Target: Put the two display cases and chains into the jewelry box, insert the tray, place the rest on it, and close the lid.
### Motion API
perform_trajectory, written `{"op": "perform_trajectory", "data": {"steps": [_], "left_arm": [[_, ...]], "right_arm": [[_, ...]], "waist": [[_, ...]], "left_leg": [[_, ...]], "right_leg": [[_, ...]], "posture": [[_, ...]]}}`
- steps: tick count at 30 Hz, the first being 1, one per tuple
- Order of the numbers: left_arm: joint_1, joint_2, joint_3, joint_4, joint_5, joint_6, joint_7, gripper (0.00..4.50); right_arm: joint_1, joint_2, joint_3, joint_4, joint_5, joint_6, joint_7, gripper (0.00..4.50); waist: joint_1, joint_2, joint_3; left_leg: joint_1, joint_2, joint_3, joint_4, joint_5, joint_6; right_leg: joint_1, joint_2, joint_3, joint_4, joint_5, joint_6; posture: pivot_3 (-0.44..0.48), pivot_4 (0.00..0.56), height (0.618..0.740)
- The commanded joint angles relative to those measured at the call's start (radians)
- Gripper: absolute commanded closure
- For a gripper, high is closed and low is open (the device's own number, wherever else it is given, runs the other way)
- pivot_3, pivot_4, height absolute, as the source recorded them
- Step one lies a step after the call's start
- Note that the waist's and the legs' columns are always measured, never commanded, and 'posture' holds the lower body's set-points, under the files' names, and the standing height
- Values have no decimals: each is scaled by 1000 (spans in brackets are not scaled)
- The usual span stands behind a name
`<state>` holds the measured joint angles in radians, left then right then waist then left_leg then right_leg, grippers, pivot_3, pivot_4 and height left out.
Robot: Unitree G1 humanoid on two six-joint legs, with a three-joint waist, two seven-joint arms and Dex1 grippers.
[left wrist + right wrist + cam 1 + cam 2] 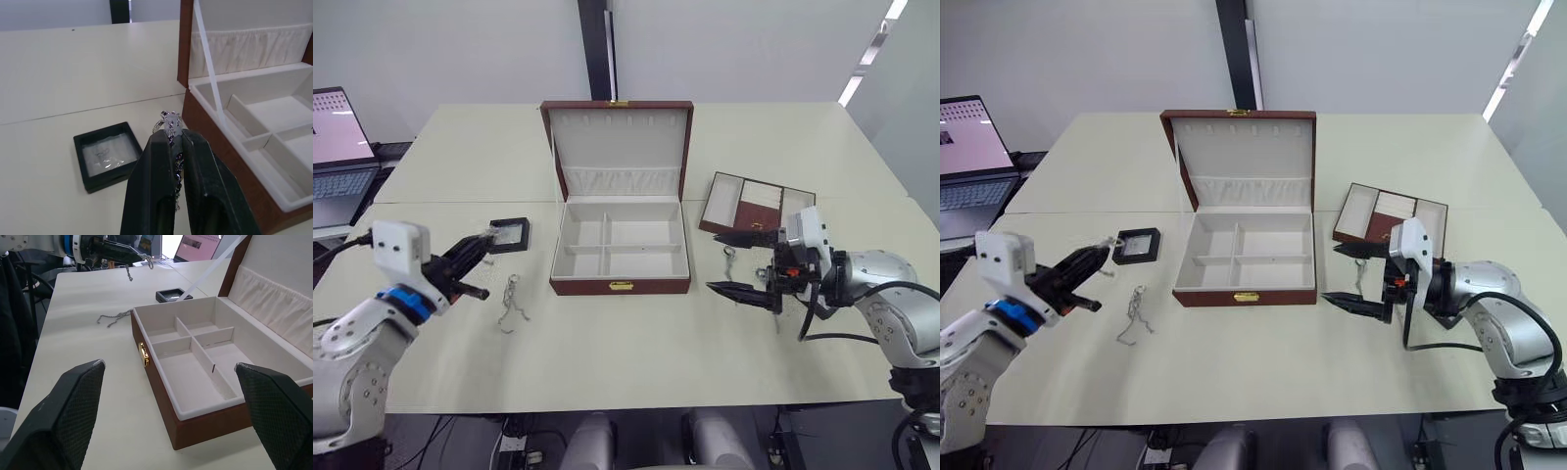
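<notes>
The jewelry box point(621, 286) stands open mid-table with four empty cream compartments and its lid point(619, 147) upright behind. One black display case point(508, 235) lies left of the box. My left gripper point(481, 244) hovers just beside that case, shut on a thin silver chain point(171, 128) that hangs from its tips. A second chain point(514, 300) lies loose on the table in front of the case. The tray point(756, 208) rests right of the box. Just in front of the tray, my right gripper point(736, 263) is wide open and holds nothing.
A small silver piece point(730, 254) lies on the table between the right gripper's fingers. An open laptop point(337, 147) sits off the table's left end. A white strap point(209, 63) runs from the lid down into the box.
</notes>
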<state>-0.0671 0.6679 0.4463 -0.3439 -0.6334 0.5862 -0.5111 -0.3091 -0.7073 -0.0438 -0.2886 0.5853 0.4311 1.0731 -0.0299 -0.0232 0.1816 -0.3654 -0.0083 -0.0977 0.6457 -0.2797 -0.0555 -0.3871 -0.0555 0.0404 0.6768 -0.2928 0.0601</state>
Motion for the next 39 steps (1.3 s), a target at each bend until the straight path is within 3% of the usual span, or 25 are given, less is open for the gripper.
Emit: {"op": "perform_trajectory", "data": {"steps": [1,7,15,39], "left_arm": [[-100,17,-57,-34,3,19,11,4485],[-261,-28,-239,14,60,33,5,4485],[-438,-128,-363,188,189,-53,17,4485],[-394,-205,-380,351,389,-211,38,4485]], "right_arm": [[30,-1,-66,-44,24,4,-46,0],[91,14,-116,-95,29,12,-137,0],[163,31,-148,-181,46,40,-234,0],[211,5,-193,-254,99,103,-292,0]], "waist": [[1,0,0],[0,0,0],[0,-1,1],[0,-1,1]], "left_leg": [[0,0,0,0,0,0],[0,-1,1,0,0,0],[0,-2,0,0,0,0],[0,-2,0,0,0,0]], "right_leg": [[0,0,0,0,0,0],[0,0,0,0,0,0],[0,2,0,0,0,0],[0,2,0,1,0,0]], "posture": [[0,150,740],[0,150,740],[0,150,740],[0,150,740]]}}
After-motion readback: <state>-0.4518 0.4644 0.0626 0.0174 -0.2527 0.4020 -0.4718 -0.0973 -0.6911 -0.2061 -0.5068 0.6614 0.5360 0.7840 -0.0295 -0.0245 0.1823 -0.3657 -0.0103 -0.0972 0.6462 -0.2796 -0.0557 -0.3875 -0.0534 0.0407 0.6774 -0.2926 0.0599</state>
